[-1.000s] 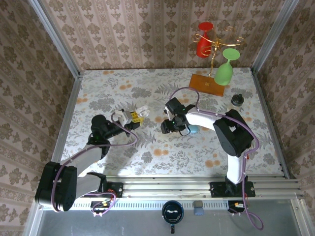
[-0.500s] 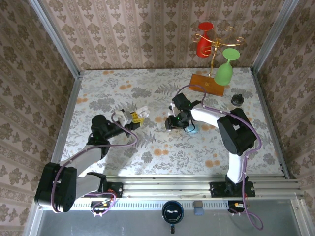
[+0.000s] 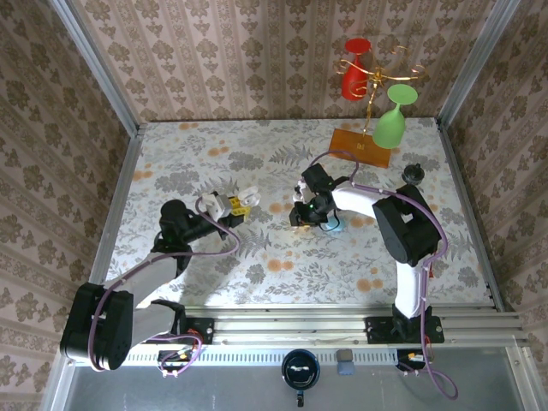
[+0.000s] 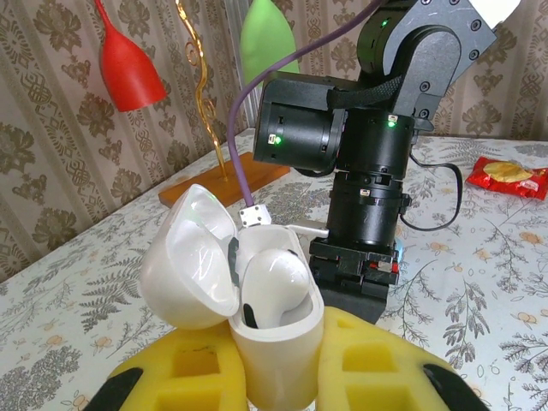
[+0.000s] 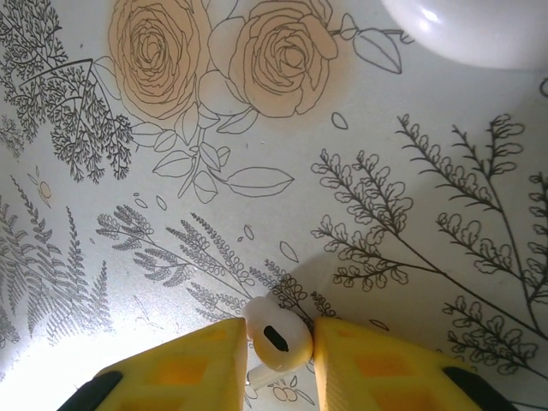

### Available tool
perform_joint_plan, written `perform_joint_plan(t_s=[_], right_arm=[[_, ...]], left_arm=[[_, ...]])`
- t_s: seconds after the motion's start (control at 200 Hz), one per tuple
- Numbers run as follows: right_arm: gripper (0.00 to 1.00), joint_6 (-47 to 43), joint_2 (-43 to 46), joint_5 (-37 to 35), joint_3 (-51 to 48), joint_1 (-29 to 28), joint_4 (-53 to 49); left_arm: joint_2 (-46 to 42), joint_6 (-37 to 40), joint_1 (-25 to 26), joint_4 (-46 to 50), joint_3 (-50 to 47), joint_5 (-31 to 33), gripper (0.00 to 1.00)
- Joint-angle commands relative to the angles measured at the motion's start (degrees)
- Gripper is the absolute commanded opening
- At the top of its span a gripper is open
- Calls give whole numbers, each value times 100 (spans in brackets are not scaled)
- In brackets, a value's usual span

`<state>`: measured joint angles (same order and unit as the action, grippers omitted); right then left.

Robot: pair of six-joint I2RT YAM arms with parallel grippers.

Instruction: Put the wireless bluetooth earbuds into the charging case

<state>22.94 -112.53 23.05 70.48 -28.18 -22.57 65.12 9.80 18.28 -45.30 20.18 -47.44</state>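
Closest in, the left claw has its yellow foam pads clamped on the white pebble-shaped plastic charging case. The case is upright, with its hinged lid flipped open to the left. One glossy white seated earbud sits in a well of that case.

Further out over the floral-patterned bench, the right claw points down at a slant. It is narrowed onto a tiny glossy white loose earbud, with a pad touching each side, right at the bench surface.

At the far right stands a gold wire rack on an orange base, with a red glass and a green glass hanging upside down.
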Motion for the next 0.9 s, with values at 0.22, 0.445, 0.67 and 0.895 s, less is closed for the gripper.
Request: perform_joint_plan(t_s=[0.22,0.445,0.67,0.895], right_arm=[[23,-111,462,-218,-598,-16,761],[22,-580,1675,-1024,-1312,-129,1742],[20,-1329,3051,-1782,-1872,-556,2582],[21,-2336,3918,-1906,-1803,-955,2437]], left_arm=[[-79,207,57,113,156,-10,0],[-40,213,70,308,258,-152,0],[9,288,86,831,491,-546,0],[270,52,114,915,697,-987,0]])
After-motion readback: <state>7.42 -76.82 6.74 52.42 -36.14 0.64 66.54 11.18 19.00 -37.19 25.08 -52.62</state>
